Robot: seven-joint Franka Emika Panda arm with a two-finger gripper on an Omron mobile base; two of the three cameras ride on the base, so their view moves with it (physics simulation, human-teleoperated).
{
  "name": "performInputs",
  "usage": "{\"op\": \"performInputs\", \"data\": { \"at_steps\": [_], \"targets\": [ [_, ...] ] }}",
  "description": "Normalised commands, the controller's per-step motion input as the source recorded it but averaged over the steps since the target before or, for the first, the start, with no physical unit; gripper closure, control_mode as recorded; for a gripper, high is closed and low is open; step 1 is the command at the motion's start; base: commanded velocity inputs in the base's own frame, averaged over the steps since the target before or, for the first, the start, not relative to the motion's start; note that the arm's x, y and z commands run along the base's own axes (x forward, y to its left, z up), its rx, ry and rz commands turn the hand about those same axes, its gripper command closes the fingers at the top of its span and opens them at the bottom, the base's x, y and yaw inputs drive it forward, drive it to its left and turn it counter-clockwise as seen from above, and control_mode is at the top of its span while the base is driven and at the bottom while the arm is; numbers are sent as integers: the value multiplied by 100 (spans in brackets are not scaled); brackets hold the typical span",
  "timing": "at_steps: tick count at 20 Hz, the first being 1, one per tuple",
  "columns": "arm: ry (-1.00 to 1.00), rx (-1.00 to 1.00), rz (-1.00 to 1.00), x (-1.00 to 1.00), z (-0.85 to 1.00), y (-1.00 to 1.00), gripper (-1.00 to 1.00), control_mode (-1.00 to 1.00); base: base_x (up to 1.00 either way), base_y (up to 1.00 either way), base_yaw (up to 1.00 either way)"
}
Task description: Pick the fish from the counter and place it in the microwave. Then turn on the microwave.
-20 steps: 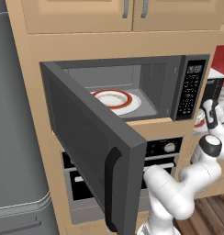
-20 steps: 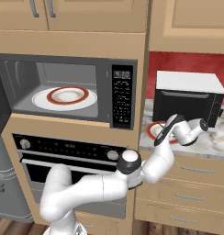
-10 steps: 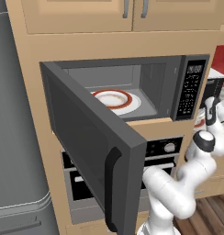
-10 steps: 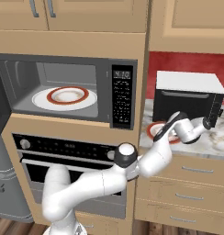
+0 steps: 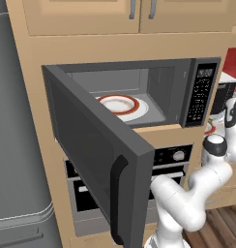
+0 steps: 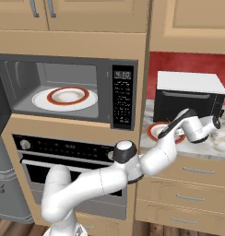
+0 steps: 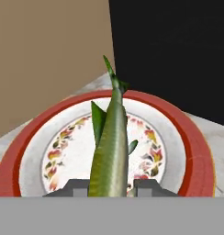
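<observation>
The slender olive-green fish point(image 7: 111, 147) sits between my finger tips, its tail pointing away from the hand. My gripper point(image 7: 111, 186) is shut on it, just over a red-rimmed flowered plate point(image 7: 189, 137) on the marbled counter point(image 6: 216, 146). In the right base view the gripper point(image 6: 175, 132) reaches over that plate point(image 6: 156, 131), right of the microwave point(image 6: 123, 92). The microwave's door point(image 5: 100, 160) hangs wide open to the left. A second red-rimmed plate point(image 6: 66, 97) lies inside its cavity.
A black toaster oven point(image 6: 188, 99) with a white top stands on the counter right behind the plate. A wooden cabinet side point(image 7: 49, 55) rises left of the plate. A black oven point(image 6: 63, 156) sits below the microwave, and a grey fridge point(image 5: 18, 145) stands at the far left.
The jaws have stayed shut on the fish over the last second. The hand has shifted slightly over the counter plate; the microwave door has stayed open.
</observation>
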Motion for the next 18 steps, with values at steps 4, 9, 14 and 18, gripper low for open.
{"op": "performInputs", "data": {
  "at_steps": [4,9,14,18],
  "targets": [
    [1,4,3,-46,19,3,100,-100,0,0,0],
    [1,1,1,-45,20,5,100,-100,0,0,0],
    [1,0,2,-48,21,6,100,-100,0,0,0],
    [0,0,1,-53,16,12,100,-100,0,0,0]
  ]
}}
